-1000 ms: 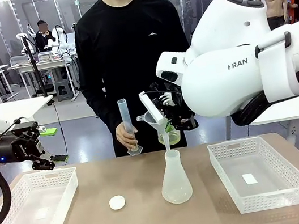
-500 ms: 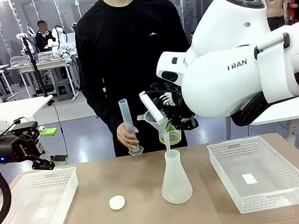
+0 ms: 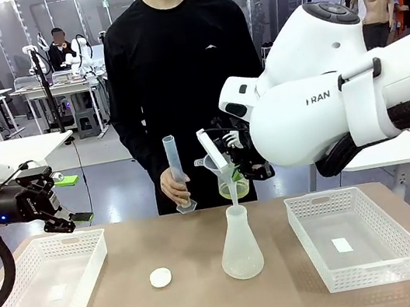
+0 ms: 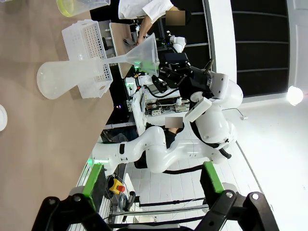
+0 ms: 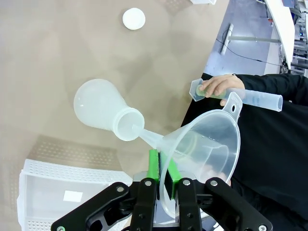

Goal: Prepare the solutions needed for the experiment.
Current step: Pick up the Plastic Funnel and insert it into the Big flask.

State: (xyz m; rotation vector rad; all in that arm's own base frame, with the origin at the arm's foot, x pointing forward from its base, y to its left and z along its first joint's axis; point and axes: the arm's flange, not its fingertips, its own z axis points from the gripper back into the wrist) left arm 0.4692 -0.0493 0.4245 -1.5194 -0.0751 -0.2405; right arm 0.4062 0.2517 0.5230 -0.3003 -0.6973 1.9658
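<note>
Jaws on my right gripper [image 5: 161,162] are clenched on the rim of a clear funnel [image 5: 207,144], the green pads pinching its wall from either side. The funnel leans away from them, its spout running down and forward into the mouth of the flask [image 5: 103,108]. Seen from the front, that flask stands upright on the table [image 3: 199,304], straight below the right jaws. Just behind these jaws and the funnel, on the person's side, a beaker [image 3: 241,180] holds the solution [image 3: 241,192], a shallow layer of pale yellow-green liquid. I cannot tell what carries the beaker, since the funnel and gripper cover that part. Off to the jaws' left, the person's hand [image 3: 171,188] grips a cylinder [image 3: 171,155] upright, near the funnel but apart from it. A white cap [image 3: 160,277] lies on the table below and well to the left of the right jaws. A white basket [image 3: 358,246] sits below them to the right. Jaws on my left gripper [image 4: 153,173] stand released, the pads wide apart. From the front they hang just above the far rim of the other basket [image 3: 44,298], well apart from the flask, the funnel and the solution. In the left wrist view all three lie far out ahead of these jaws, with the beaker of solution at the far edge of the picture, beyond the flask.
</note>
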